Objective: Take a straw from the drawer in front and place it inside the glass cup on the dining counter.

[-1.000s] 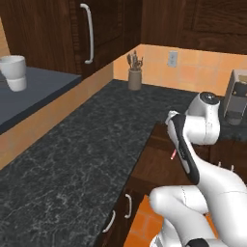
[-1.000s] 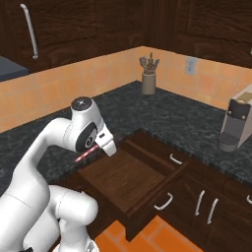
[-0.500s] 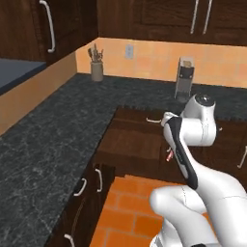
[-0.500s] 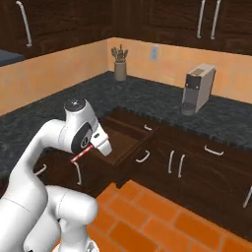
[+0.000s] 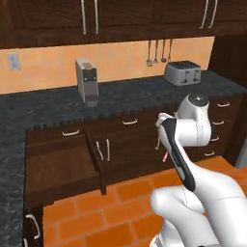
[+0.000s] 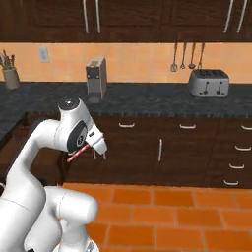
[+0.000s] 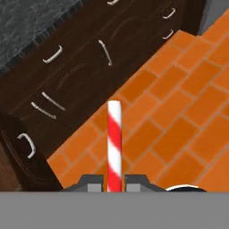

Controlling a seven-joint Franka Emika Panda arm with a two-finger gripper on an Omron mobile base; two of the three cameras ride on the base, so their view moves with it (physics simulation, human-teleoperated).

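In the left base view the gripper (image 5: 163, 144) hangs in front of the dark lower cabinets, jaws pinched narrow on the straw (image 5: 166, 157), whose red tip pokes out just below the hand. The drawer (image 5: 62, 161) stands open at the left, its pale handle hidden from here. Behind it a black granite counter (image 5: 130, 94) carries a coffee machine (image 5: 87, 87) and, further right, a toaster (image 5: 182, 73). The floor (image 5: 96, 212) is orange tile.

In the right base view the gripper (image 6: 98, 147) is held out over the tiles with the straw (image 6: 77, 154) slanting down to the left of the fingers. The toaster (image 6: 209, 82) sits far right on the counter, the coffee machine (image 6: 96, 78) left of centre, and a utensil holder (image 6: 10, 74) at the far left.

In the hand view the straw (image 7: 114, 145) rises straight between the two fingertips (image 7: 94, 184), red and white stripes clear, over cabinet fronts and tile.

The step in hand looks like carrying the straw to the glass cup. It is best done with the pinch kept firm and the straw upright, so it can drop end-first; so thin a piece could probably slip or twist if swung hard.
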